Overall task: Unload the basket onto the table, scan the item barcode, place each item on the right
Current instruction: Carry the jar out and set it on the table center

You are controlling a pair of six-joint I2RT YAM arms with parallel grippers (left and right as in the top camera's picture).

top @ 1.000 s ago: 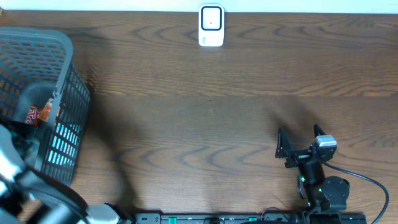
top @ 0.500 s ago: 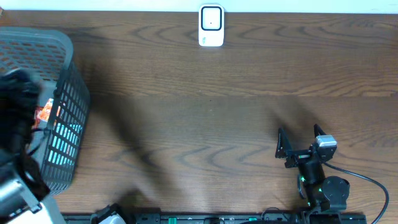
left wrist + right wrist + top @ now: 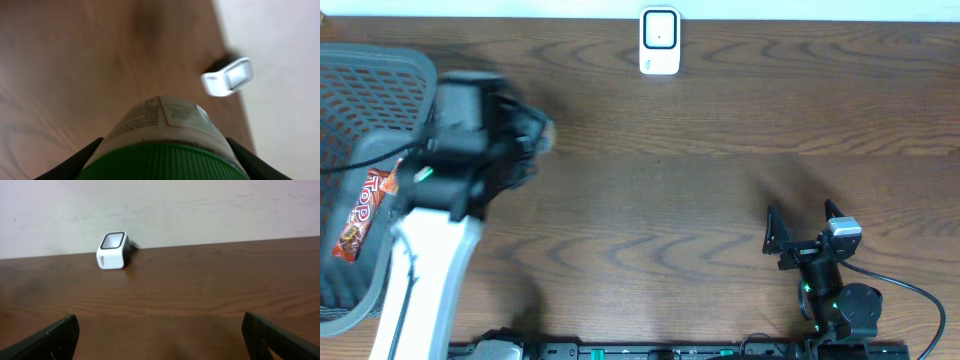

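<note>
The item, a pale jar (image 3: pixel 165 117) with a printed label and a ribbed green lid (image 3: pixel 165 162), fills the bottom of the left wrist view. My left gripper (image 3: pixel 165 142) is shut on it, one dark finger on each side. From overhead, the left gripper (image 3: pixel 532 130) is a blur over the table just right of the basket, and the jar is hard to make out. The white barcode scanner (image 3: pixel 660 41) stands at the table's far edge, also seen as scanner (image 3: pixel 228 77) and scanner (image 3: pixel 112 250). My right gripper (image 3: pixel 801 222) rests open and holds nothing at the front right.
A grey mesh basket (image 3: pixel 390 62) sits at the left edge with a red snack packet (image 3: pixel 360 212) inside. Dark wooden table (image 3: pixel 660 200) stretches between basket, scanner and right arm. A pale wall (image 3: pixel 200 205) rises behind the scanner.
My left arm has come up out of the basket and swung right over the table, carrying the jar. The right arm has not moved.
</note>
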